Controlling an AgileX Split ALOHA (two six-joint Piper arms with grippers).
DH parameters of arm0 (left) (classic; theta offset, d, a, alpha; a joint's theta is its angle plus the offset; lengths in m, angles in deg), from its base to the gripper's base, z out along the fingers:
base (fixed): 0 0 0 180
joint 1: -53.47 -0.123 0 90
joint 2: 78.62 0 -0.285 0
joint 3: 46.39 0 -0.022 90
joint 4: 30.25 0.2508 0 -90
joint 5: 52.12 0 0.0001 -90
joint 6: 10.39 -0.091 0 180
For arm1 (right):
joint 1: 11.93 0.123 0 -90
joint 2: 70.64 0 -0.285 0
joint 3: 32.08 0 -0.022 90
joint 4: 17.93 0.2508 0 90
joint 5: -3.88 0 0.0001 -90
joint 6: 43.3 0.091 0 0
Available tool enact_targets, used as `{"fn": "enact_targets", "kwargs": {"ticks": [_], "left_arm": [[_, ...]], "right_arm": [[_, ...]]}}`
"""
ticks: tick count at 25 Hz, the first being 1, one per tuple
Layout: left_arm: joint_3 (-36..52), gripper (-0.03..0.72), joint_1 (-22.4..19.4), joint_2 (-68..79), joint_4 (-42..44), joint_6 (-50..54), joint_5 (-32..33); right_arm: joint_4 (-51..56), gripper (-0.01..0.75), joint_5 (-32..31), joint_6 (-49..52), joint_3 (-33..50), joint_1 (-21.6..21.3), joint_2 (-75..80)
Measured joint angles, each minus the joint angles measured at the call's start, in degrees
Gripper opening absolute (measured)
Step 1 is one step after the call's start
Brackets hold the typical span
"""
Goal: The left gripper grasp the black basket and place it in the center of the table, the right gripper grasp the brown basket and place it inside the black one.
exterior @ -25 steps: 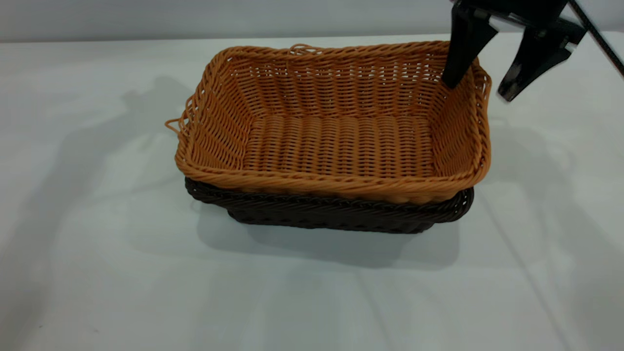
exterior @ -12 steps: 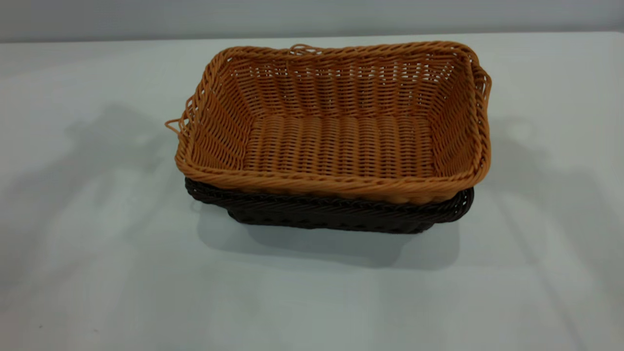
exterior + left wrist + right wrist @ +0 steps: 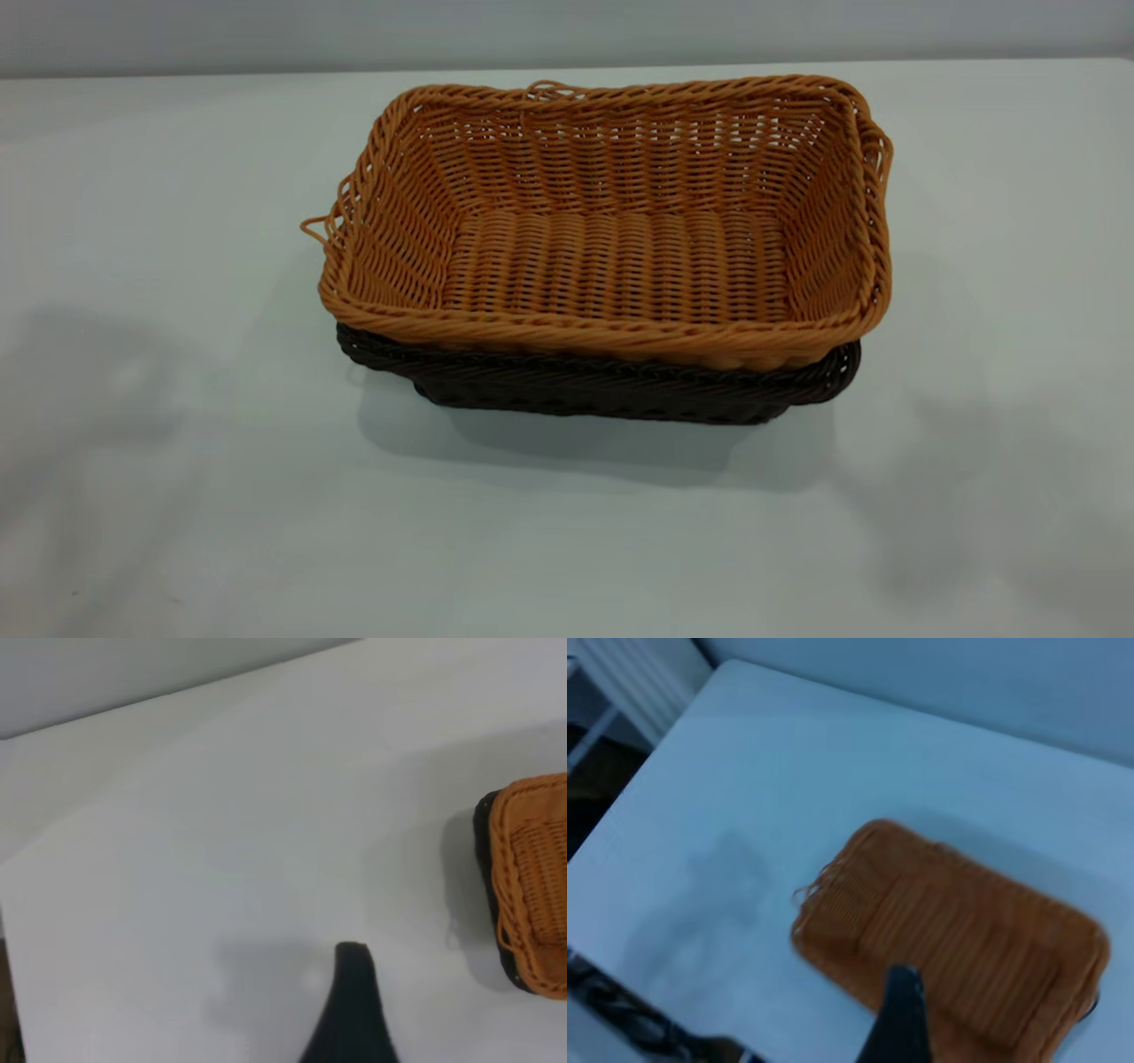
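The brown basket (image 3: 620,266) sits nested inside the black basket (image 3: 602,390) in the middle of the table (image 3: 177,496). Only the black basket's rim and front wall show beneath it. Neither gripper shows in the exterior view. In the left wrist view my left gripper (image 3: 434,1028) is over bare table, well apart from the baskets' end (image 3: 536,877); one dark finger (image 3: 350,1010) shows with nothing beside it. In the right wrist view my right gripper (image 3: 966,1019) is high above the brown basket (image 3: 966,921); one finger (image 3: 902,1019) shows. Both hold nothing.
The pale tabletop spreads wide on all sides of the baskets. A loose strand loop (image 3: 321,232) sticks out at the brown basket's left end. The right wrist view shows the table's edge and dark floor (image 3: 594,780) beyond it.
The right gripper, open at the brown basket's back right corner a second ago, has lifted out of the exterior view. The arm shadows on the table have faded. The baskets have not moved.
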Motion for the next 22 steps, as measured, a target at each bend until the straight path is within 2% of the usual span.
{"fn": "enact_targets", "kwargs": {"ticks": [4, 11, 14, 22], "left_arm": [[7.21, 0.543, 0.0, -5.34, 0.15, 2.92, 0.0], [28.94, 0.543, 0.0, -18.0, 0.14, 5.31, 0.0], [36.56, 0.543, 0.0, -24.87, 0.14, 5.55, 0.0], [44.6, 0.543, 0.0, -40.69, -1.58, 4.7, 0.0]], "right_arm": [[0.13, 0.575, -0.07, -0.29, 12.24, 0.0, -10.31], [1.06, 0.575, -0.25, -0.29, 33.2, 0.0, -30.97], [-0.28, 0.575, -0.38, -0.29, 39.79, 0.0, -39.76], [-11.87, 0.575, 1.0, 0.42, 51.63, 0.0, -53.23]]}}
